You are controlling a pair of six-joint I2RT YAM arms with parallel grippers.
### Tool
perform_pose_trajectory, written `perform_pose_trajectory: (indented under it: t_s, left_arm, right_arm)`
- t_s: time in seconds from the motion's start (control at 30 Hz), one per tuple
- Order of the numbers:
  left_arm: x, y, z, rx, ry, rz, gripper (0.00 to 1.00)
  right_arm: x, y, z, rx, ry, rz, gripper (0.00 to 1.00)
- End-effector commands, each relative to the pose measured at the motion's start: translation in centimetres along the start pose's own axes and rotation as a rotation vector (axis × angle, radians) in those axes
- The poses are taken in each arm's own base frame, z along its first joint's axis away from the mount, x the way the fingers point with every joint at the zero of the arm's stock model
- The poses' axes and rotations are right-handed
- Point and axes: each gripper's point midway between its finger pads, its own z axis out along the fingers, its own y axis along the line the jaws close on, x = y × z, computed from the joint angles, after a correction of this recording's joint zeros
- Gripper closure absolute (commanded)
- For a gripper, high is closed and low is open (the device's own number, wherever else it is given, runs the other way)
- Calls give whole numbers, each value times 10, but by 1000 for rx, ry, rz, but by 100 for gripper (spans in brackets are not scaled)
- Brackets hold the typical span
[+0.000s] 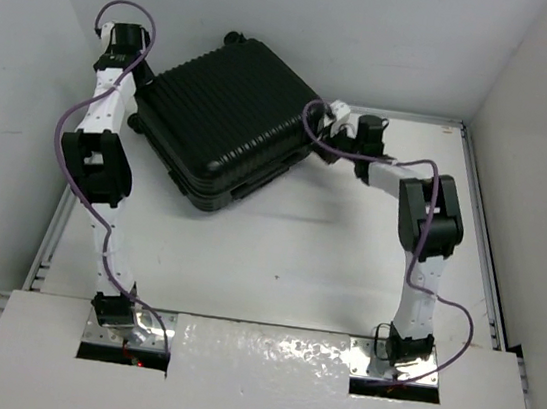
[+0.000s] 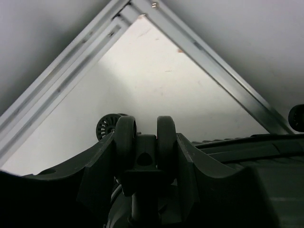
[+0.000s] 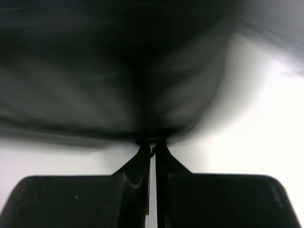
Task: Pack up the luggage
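Note:
The luggage (image 1: pixel 229 118) is a black ribbed hard-shell suitcase lying shut and flat at the far left of the white table. My left gripper (image 1: pixel 141 76) is at its far-left corner. In the left wrist view, my left gripper (image 2: pixel 146 137) has its fingers closed against both sides of a twin caster wheel (image 2: pixel 126 137) of the luggage (image 2: pixel 266 156). My right gripper (image 1: pixel 324 115) is at the luggage's right corner. In the right wrist view, my right gripper (image 3: pixel 153 145) is shut with its tips against the blurred black shell (image 3: pixel 118 71).
White walls stand close on the left, back and right. Aluminium rails (image 2: pixel 71 66) meet in the far corner just behind the luggage, and another rail (image 1: pixel 479 211) runs down the right side. Another luggage wheel (image 2: pixel 107 126) shows behind the held one. A white board (image 1: pixel 260 384) covers the near edge.

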Motion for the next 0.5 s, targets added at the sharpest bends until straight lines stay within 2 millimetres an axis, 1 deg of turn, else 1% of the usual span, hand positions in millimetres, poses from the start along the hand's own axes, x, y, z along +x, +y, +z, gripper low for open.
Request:
perform_pose_trajectory:
  t_s: [0.0,0.03,0.07,0.1,0.13,0.2,0.23,0.27,0.3,0.37,0.4,0.43,0.47]
  left_arm:
    - [110,-102,-6,309,201,278,100]
    - [117,-106,-6,340,214,310,100]
    - [119,-108,-6,349,212,323,100]
    - [123,-112,-8,364,216,340,100]
    - [127,-111,-8,359,220,358,100]
    - [131,-109,-10,335,224,362,100]
    - [129,-98,-7,257,214,317,95]
    - [124,-89,-11,205,210,285,82]
    - [117,-74,-17,144,194,222,81]
    - [106,-61,-27,119,167,153,81]
    - [91,-49,-30,80,121,111,78]
    - [74,-41,-48,53,84,34,72]
    - [67,-28,-58,-4,71,8,48]
  right_arm:
    - [-58,221,1,-530,-177,-193,100]
    - [-53,233,-13,-523,-177,-196,100]
    - [-53,240,-13,-491,-177,-212,100]
    - [-54,243,-16,-482,-180,-217,100]
    - [-50,244,-19,-473,-176,-214,100]
    - [-55,242,-22,-448,-194,-195,100]
    - [-53,230,-18,-378,-180,-183,100]
    - [-48,217,-15,-330,-164,-166,100]
    - [-44,198,-11,-239,-140,-151,100]
    - [-36,171,-11,-114,-116,-44,100]
    - [-42,147,-16,-30,-150,-8,100]
    - [-29,142,-23,-21,-156,35,100]
    - [-46,130,-33,-9,-249,97,100]
